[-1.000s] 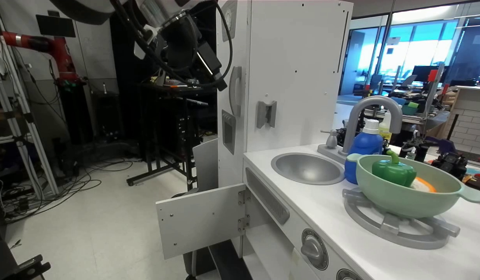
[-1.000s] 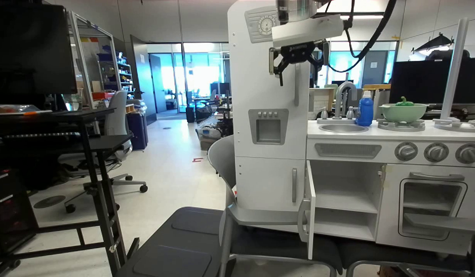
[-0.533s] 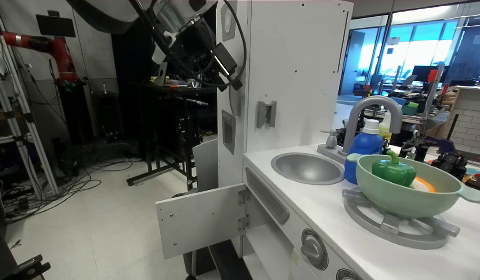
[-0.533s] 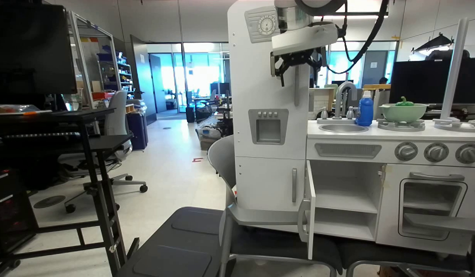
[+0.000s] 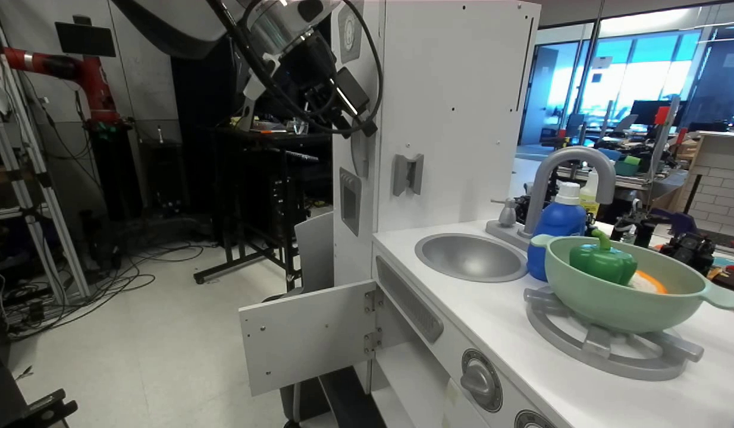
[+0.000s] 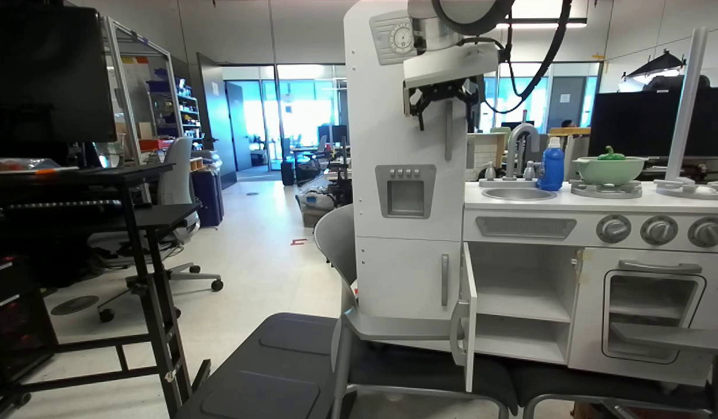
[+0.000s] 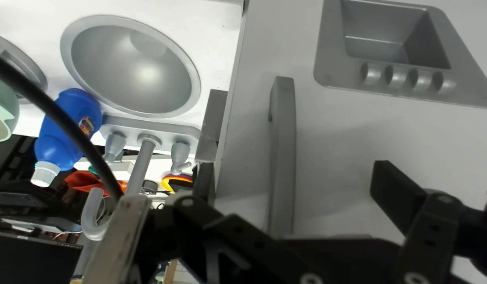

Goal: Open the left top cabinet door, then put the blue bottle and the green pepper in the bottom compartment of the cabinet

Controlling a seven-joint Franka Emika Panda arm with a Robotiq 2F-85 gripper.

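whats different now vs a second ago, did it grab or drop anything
In an exterior view, the arm has moved right, bringing the open jaws closer to the handle of the tall door. Nothing was taken hold of or let go. The tall door is still shut and the lower door still open; the blue bottle, bowl and the pepper in it haven't moved.

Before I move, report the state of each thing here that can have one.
Gripper: open, holding nothing
Left top cabinet door: shut
Left bottom cabinet door: shut
Sink cabinet door: swung open
Oven door: shut
Blue bottle: upright, capped
Pale green bowl: on the burner
Green pepper: in the bowl
Stove knobs: settings unreadable
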